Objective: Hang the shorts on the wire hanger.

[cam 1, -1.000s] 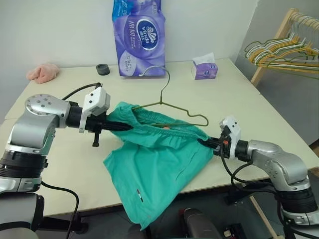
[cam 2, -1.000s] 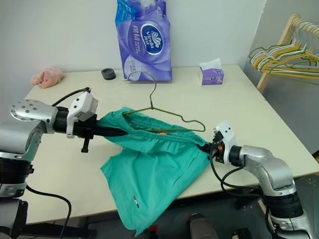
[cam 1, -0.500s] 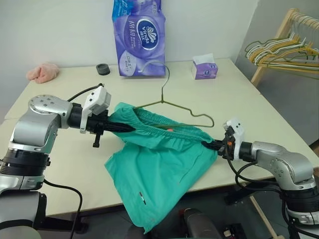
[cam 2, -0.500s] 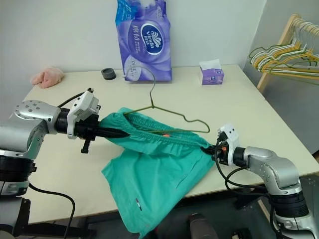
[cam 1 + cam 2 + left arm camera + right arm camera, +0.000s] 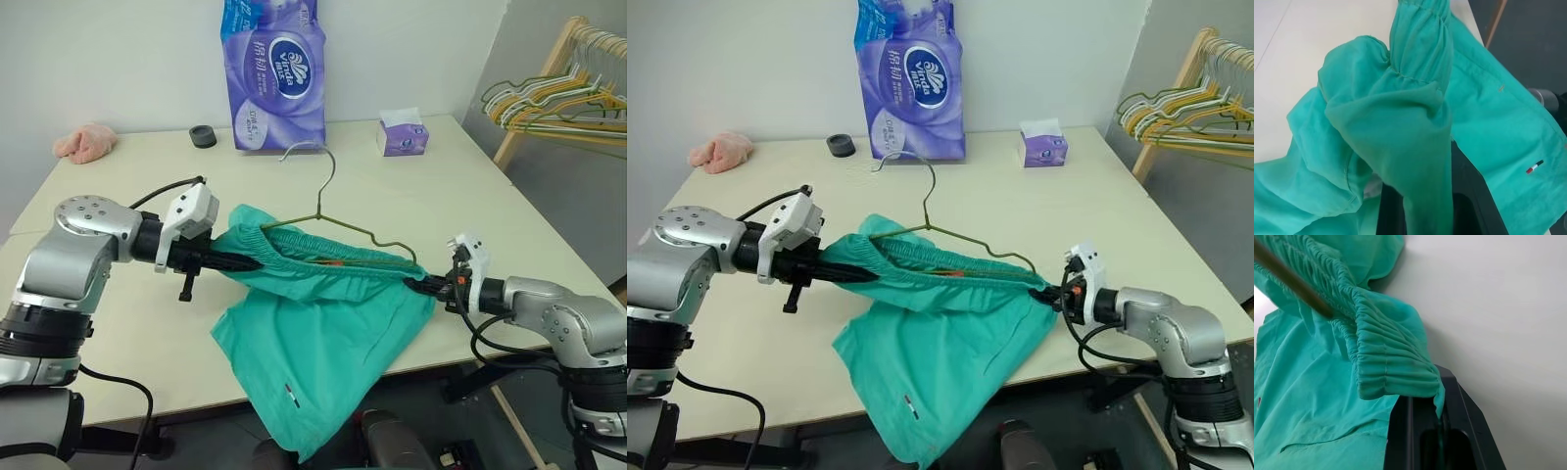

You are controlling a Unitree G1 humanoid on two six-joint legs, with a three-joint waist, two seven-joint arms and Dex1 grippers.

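Left eye view shows the shorts (image 5: 323, 323) stretched by the waistband between both arms, near the table's (image 5: 118, 323) front edge, legs hanging over it. The left gripper (image 5: 257, 261) pinches the band at 9 o'clock, the right gripper (image 5: 416, 284) pinches it at 3 o'clock. The wire hanger (image 5: 328, 220) sits partly inside the waistband, hook toward 12 o'clock. I judge the hanging half done: the shorts are not yet settled on the wire.

Shorts (image 5: 323, 313): stretched between both grippers above the table (image 5: 509, 206), lower part hanging past its near edge.
Left gripper (image 5: 253, 260): at the waistband's left end.
Right gripper (image 5: 419, 283): at its right end.
Wire hanger (image 5: 333, 220): just behind the waistband, hook toward the tissue pack (image 5: 274, 73).
Tissue box (image 5: 403, 135): right of the pack.
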